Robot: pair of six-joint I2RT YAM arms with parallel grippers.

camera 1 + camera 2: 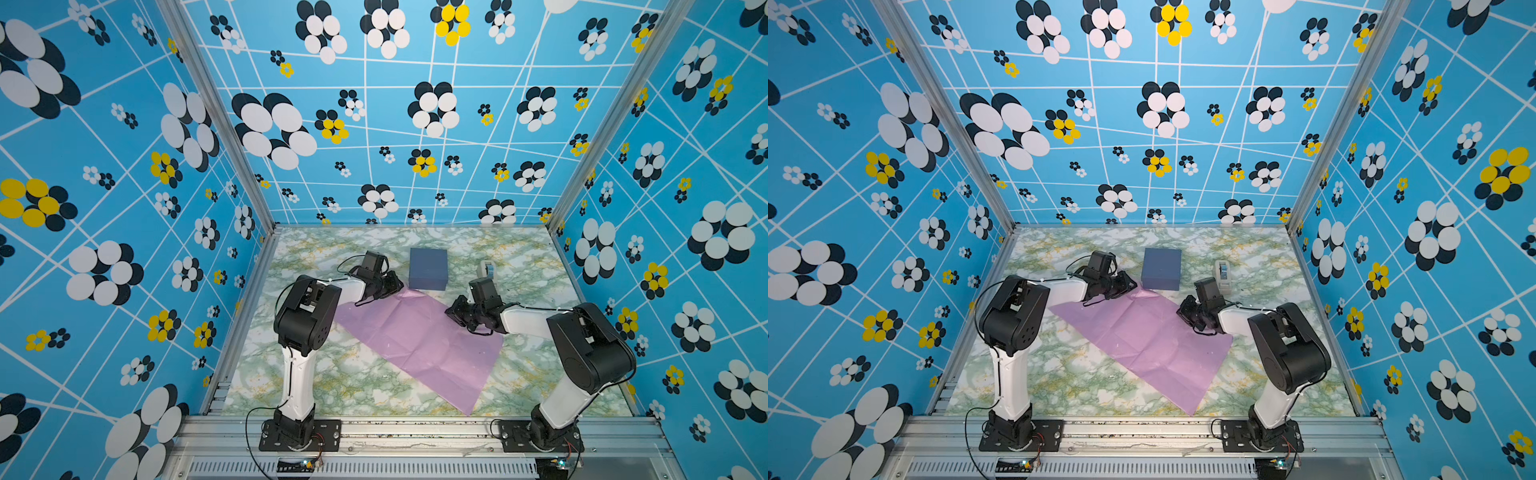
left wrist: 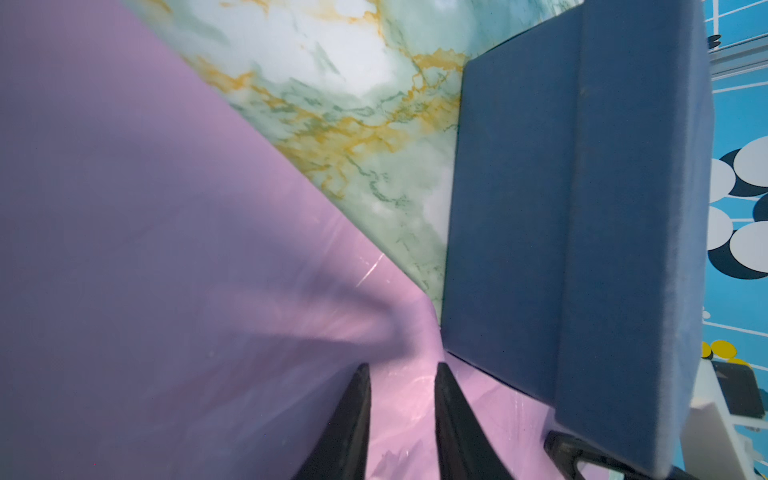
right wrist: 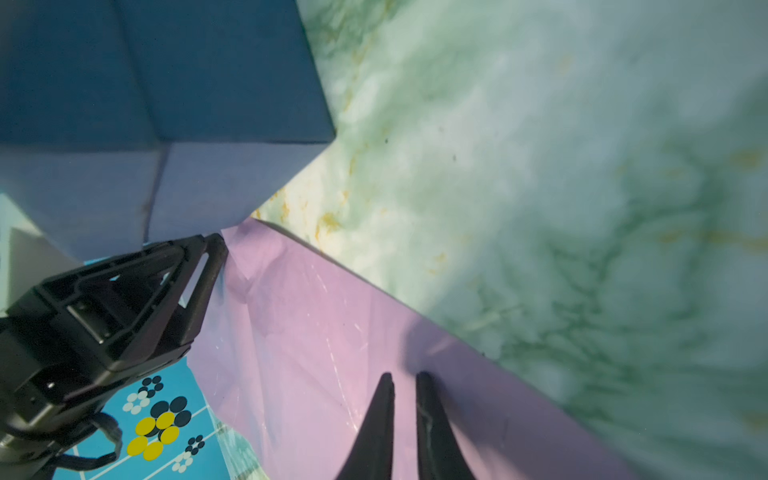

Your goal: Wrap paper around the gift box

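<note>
Where it is left bare, the marbled table [image 1: 357,386] shows green and ochre veins. The paper [image 1: 419,345] spreads lilac face up across its middle, set askew. One corner reaches toward 5 o'clock and the opposite corner touches the near face of the gift box [image 1: 428,268]; whether it runs beneath the box cannot be told.

The left arm [image 1: 297,370] rises at 7 o'clock, bends at the elbow and reaches low toward 1 o'clock. Its elbow hides the sheet's 9 o'clock corner. The right arm [image 1: 582,353] rises at 5 o'clock, folds likewise and reaches toward 10 o'clock over the sheet's far right edge.

The box sits flat at 12 o'clock from the table's middle. The left gripper [image 1: 395,286] lies at 8 o'clock of the box, just beside its corner and low over the paper. In the left wrist view its fingers [image 2: 357,415] stand narrowly apart, pink sheet shows in the gap, and the paper bulges up before them.

The right gripper [image 1: 451,311] is at 5 o'clock of the box, at the paper's edge. Its fingers [image 3: 380,415] leave only a thin slit. The edge is not caught there.

A white-grey tape dispenser [image 1: 1223,272] stands at 3 o'clock of the box, partly hidden by the right wrist in both top views.
</note>
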